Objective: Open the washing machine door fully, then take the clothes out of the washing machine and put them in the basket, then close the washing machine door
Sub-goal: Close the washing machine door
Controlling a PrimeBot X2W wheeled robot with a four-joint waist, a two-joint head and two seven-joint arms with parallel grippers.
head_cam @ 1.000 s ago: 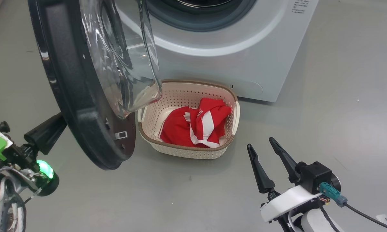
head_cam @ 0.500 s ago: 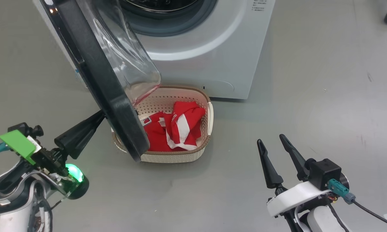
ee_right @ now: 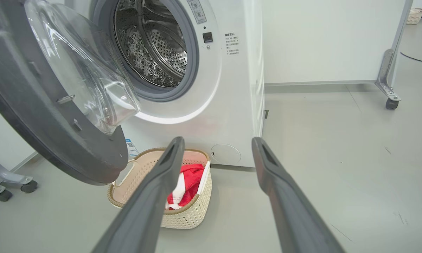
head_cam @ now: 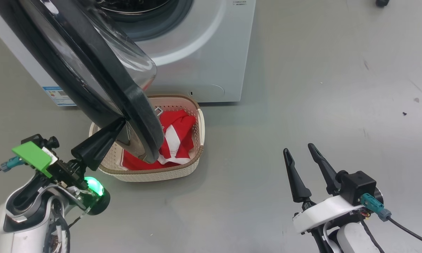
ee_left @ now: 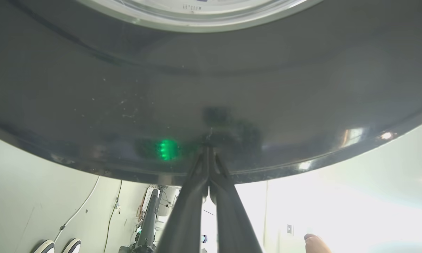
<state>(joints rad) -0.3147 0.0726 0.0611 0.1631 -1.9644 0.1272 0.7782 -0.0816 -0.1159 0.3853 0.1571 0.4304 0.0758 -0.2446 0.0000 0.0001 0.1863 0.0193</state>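
The washing machine stands at the top of the head view, its steel drum bare of fabric where I can see in. The washing machine door hangs part-way swung, its black rim over the basket's left half. My left gripper is shut, tips pressed against the door's glossy outer face. The cream basket sits on the floor before the machine with the red and white clothes inside. My right gripper hovers open at the lower right, holding nothing.
A blue label sticker marks the machine's left side. A white partition on a caster stands to the right. Grey caster feet sit at far left. Grey floor lies open to the right of the basket.
The head camera has shifted, sliding the scene left. The door has swung toward the machine and now overhangs the basket, with my shut left gripper following against it. The right gripper stays open.
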